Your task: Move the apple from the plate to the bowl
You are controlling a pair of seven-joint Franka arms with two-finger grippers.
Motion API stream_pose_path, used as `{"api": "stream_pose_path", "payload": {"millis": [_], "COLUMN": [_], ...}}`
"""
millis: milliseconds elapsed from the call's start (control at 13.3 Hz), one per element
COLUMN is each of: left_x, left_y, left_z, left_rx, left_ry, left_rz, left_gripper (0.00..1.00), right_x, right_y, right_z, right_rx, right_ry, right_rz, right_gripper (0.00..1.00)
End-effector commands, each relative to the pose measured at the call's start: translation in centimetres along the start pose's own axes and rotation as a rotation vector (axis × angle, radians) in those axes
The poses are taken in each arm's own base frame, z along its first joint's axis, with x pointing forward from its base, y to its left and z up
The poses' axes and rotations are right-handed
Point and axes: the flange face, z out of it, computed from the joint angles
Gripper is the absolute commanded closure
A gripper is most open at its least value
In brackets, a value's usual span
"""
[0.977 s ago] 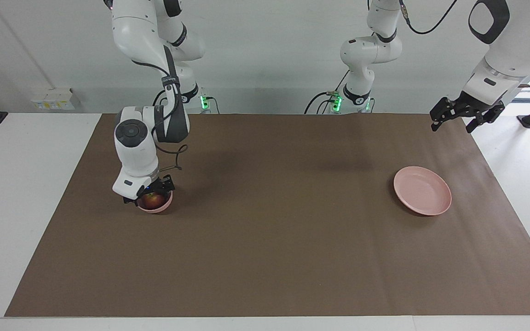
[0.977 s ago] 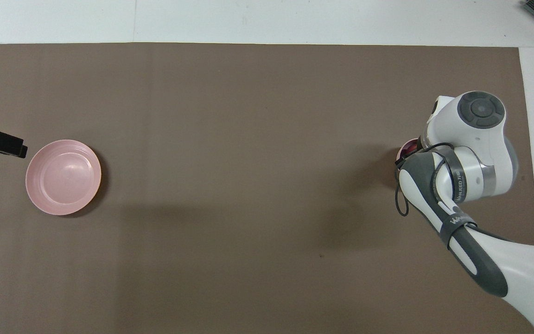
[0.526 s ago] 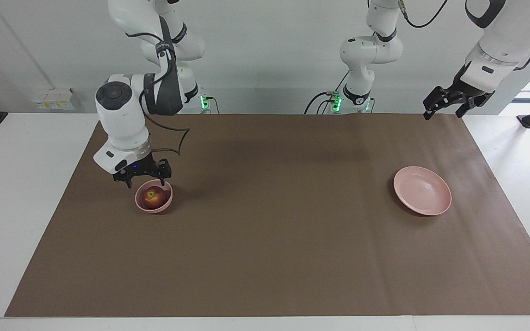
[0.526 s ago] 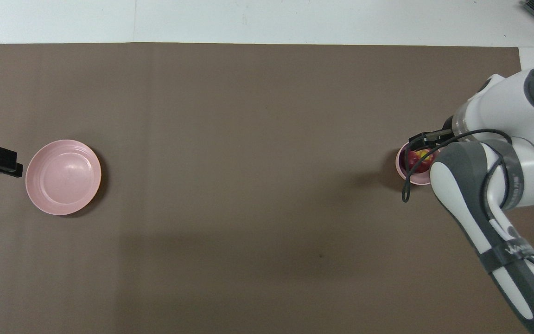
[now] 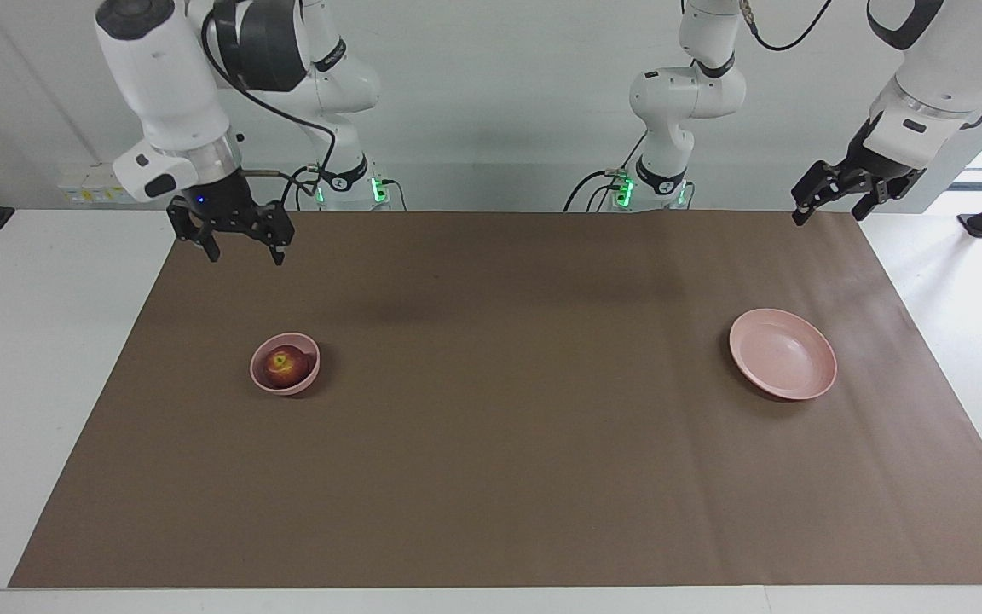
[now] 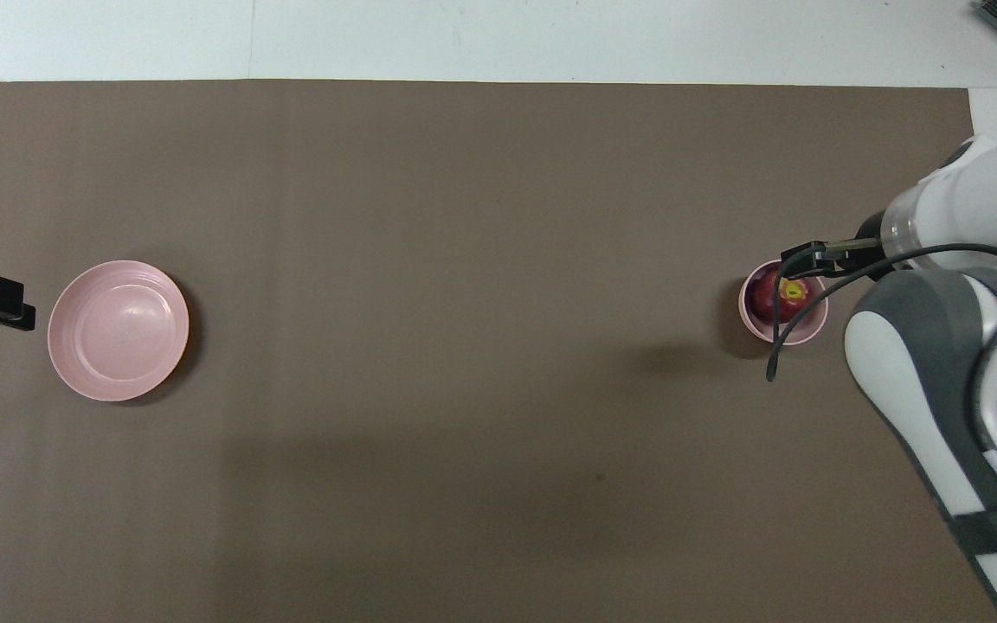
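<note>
The dark red apple lies in the small pink bowl toward the right arm's end of the table. It also shows in the overhead view, apple in bowl. My right gripper is open and empty, raised high over the bowl's end of the mat. The wide pink plate stands bare toward the left arm's end, and shows in the overhead view. My left gripper hangs open and empty in the air over the plate's end of the mat.
A brown mat covers the table, with white tabletop past its ends. The right arm's white and grey links overhang the mat beside the bowl in the overhead view.
My right gripper has let go of the apple in the bowl and risen. The left gripper has shifted only slightly.
</note>
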Motion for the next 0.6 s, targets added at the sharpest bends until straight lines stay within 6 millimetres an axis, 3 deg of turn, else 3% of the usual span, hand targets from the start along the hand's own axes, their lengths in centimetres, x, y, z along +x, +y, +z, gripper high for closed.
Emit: {"api": "stream_pose_path", "payload": {"millis": [0,301,526], "left_x": [0.4,0.0,0.0], "left_y": [-0.1,0.0,0.0], "left_z": [0.0,-0.1,0.0], "left_rx": [-0.032,-0.042,-0.042], "left_ry": [0.017,0.005,0.002], "left_rz": [0.053,0.046,0.046], "left_gripper": [0.0,0.0,0.0], "right_x": [-0.5,-3.1,-3.9], "right_y": [1.7,4.1,4.3], "right_z": [-4.2,-7.4,-7.1], "right_rx": [0.019,0.03,0.031], "right_ry": [-0.03,-0.068,-0.077], "right_rz": [0.048,0.086,0.056], "right_gripper": [0.0,0.0,0.0]}}
